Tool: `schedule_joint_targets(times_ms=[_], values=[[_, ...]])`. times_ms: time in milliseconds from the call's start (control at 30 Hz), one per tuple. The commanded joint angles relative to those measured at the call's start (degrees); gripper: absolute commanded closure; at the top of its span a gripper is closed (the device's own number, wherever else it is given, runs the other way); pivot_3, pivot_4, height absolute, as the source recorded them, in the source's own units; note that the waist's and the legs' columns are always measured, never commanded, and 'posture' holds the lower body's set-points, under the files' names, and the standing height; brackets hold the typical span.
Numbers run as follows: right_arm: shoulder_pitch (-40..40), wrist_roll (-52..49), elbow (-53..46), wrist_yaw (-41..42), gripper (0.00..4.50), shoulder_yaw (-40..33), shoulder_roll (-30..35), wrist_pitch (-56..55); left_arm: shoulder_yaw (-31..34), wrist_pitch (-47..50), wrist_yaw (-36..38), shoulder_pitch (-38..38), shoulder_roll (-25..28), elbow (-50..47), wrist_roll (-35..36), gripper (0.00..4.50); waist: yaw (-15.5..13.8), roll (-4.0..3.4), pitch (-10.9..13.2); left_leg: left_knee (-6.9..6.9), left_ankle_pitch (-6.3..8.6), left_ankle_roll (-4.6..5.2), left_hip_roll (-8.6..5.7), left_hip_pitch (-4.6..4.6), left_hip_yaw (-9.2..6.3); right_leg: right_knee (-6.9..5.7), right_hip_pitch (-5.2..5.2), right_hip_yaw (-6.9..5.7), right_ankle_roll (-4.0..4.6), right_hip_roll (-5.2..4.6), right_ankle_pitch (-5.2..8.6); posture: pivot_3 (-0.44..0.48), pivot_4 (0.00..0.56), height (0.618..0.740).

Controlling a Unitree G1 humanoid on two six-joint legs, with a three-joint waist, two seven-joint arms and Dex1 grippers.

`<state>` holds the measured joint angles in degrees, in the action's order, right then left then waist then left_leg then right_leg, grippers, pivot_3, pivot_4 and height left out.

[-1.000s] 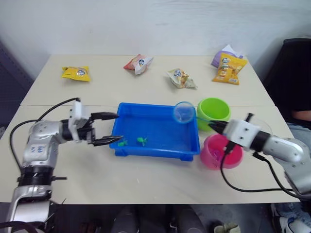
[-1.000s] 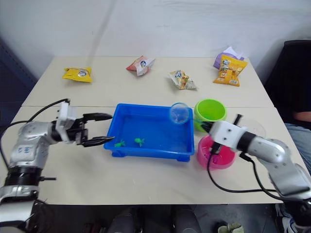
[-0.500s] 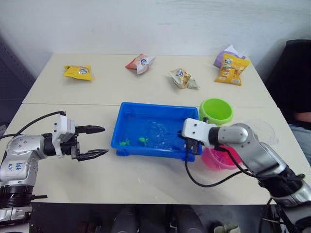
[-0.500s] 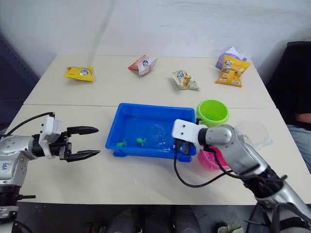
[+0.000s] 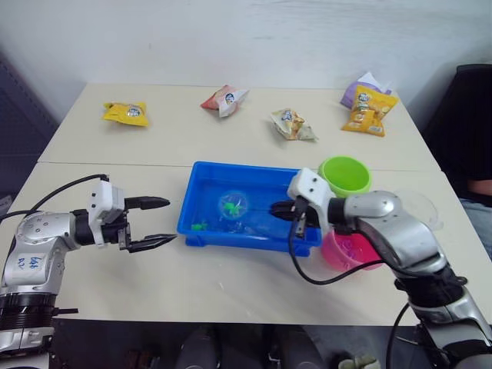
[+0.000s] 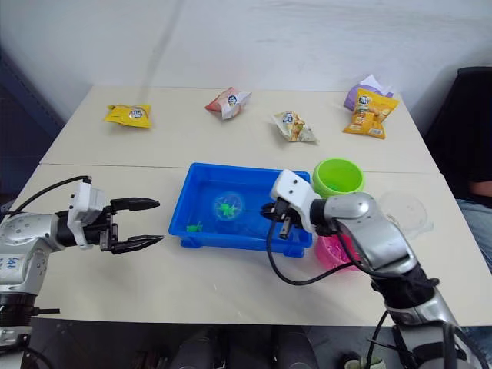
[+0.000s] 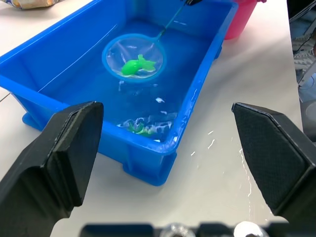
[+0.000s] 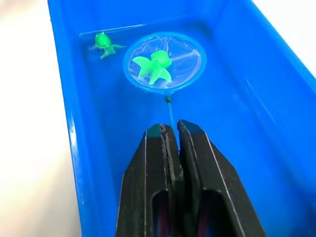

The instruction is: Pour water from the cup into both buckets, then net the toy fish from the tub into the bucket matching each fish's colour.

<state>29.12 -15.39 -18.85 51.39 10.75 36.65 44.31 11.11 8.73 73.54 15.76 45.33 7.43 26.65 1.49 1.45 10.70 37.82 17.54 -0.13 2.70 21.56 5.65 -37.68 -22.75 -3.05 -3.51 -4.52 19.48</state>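
The blue tub [image 5: 231,165] holds water at the table's middle. My right gripper [image 5: 274,208] is shut on the net's thin handle over the tub's right part. The net's light blue hoop [image 8: 164,61] hangs just above the water with a green toy fish [image 8: 154,66] lying in it. Another green fish [image 5: 201,226] floats near the tub's front left corner. My left gripper [image 5: 171,220] stands open and empty just left of the tub. The lime green bucket [image 5: 345,175] and pink bucket [image 5: 350,250] sit right of the tub. The clear cup [image 5: 419,207] stands further right.
Several snack packets lie along the table's far side: a yellow one [image 5: 126,113], a red-and-white one [image 5: 224,99], a pale one [image 5: 291,124] and an orange one [image 5: 369,110]. Water drops spot the table beside the tub [image 7: 247,163].
My right gripper swung the net from over the green bucket down into the tub and a green fish now lies in it. My left gripper drew back leftward from the tub's edge.
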Motion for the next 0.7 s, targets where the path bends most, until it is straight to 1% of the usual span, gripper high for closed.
schedule_joint_targets(times_ms=[33,200,333,400,500,567,667,700], values=[[-2.3,-4.4,-5.7,0.8,4.5,-7.3,2.9,1.1,-0.2,0.2,0.0,2.6,-0.8,-1.6,1.3,0.02,0.0,0.0,0.0,0.0,0.0,0.0,-0.01,0.01,0.0,0.0,0.0,0.0,0.0,0.0,0.0,0.0,0.15,0.74],[-6.3,-8.3,-9.2,-1.1,4.5,-16.4,5.5,2.0,-1.3,1.0,-1.2,7.2,-3.8,-2.5,2.3,0.02,0.1,0.0,0.0,0.0,0.0,0.0,0.0,0.0,0.0,-0.03,0.01,0.0,-0.01,0.03,-0.01,0.0,0.15,0.74],[-11.9,-12.6,-12.1,-1.4,4.5,-27.8,6.8,0.5,-2.9,7.3,-3.9,13.3,-6.2,-2.9,3.8,0.02,-0.1,0.01,0.0,-0.02,-0.01,-0.02,0.0,0.0,-0.01,-0.01,0.02,-0.01,-0.02,0.06,-0.01,0.0,0.15,0.74],[-13.8,-12.8,-12.2,-1.6,4.5,-30.4,7.8,-0.4,-3.6,8.3,-3.9,14.6,-6.9,-2.7,3.7,0.02,0.0,0.0,0.0,-0.01,-0.01,-0.01,-0.02,0.0,-0.01,0.0,0.05,0.0,-0.04,0.06,-0.02,0.0,0.15,0.74],[-15.5,-12.9,-10.7,-2.6,4.5,-34.5,9.2,-1.6,-4.8,8.4,-3.7,16.3,-8.8,-2.3,3.6,0.02,0.2,0.0,0.0,-0.01,-0.02,-0.02,-0.02,-0.04,0.04,0.03,0.07,0.04,-0.05,0.08,-0.03,0.0,0.15,0.74],[-16.6,-11.5,-8.4,-2.5,4.5,-36.7,10.5,-4.3,-5.6,8.5,-3.7,16.7,-10.1,-2.0,3.4,0.02,0.1,0.0,0.0,-0.01,-0.08,-0.13,-0.01,-0.08,0.07,0.01,0.07,0.07,-0.05,0.12,-0.03,0.0,0.15,0.74],[-19.7,-4.8,-2.0,-1.9,4.5,-37.4,14.1,-14.1,-7.0,7.5,-4.1,16.5,-12.5,-2.1,2.8,0.02,-0.1,0.0,0.0,-0.01,-0.12,-0.2,-0.03,-0.07,0.07,0.03,0.08,0.06,-0.05,0.12,-0.03,0.0,0.15,0.74],[-20.5,-2.4,0.4,-2.4,4.5,-37.0,14.7,-18.2,-7.1,5.4,-3.9,16.4,-13.6,-2.2,2.5,0.02,-0.1,0.0,0.0,-0.01,-0.12,-0.2,-0.04,-0.07,0.08,0.06,0.09,0.07,-0.06,0.12,-0.03,0.0,0.15,0.74]])
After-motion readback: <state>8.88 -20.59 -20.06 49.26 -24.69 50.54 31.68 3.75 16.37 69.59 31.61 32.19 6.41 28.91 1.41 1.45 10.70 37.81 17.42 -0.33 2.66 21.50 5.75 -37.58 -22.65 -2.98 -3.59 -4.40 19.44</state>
